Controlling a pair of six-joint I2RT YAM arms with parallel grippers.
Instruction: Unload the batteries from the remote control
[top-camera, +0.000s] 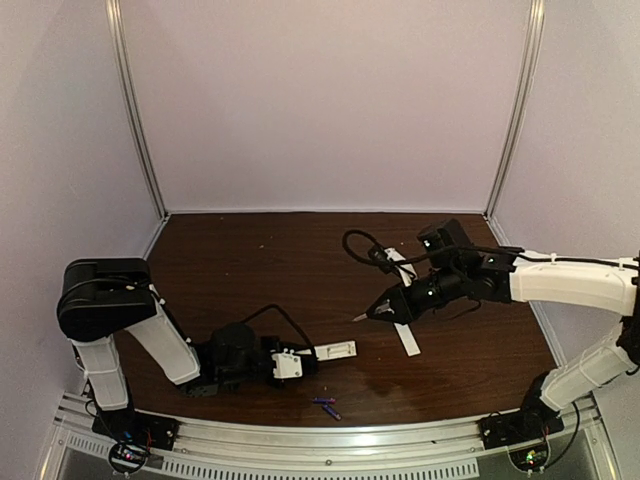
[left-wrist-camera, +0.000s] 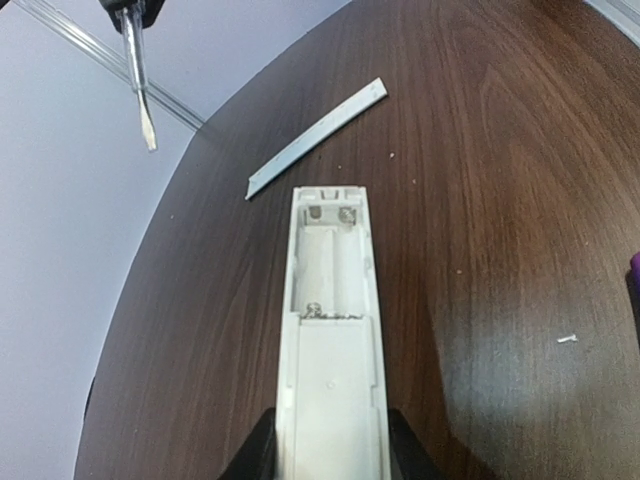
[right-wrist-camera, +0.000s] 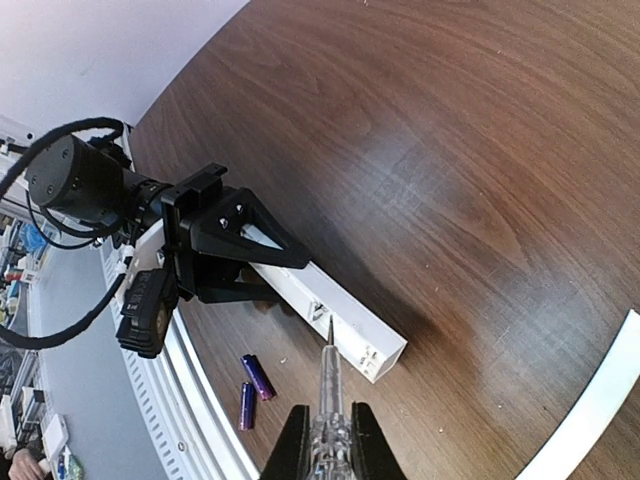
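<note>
Batteries (top-camera: 325, 406) lie on dark wooden table (top-camera: 250, 260) between lilac walls (top-camera: 330, 100).

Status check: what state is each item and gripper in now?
remote control: clamped, battery bay open and empty.
batteries: both out, lying on table.
cover strip: off, lying on table.
screwdriver: held, raised off table.
left gripper: shut on remote control.
right gripper: shut on screwdriver.
</note>
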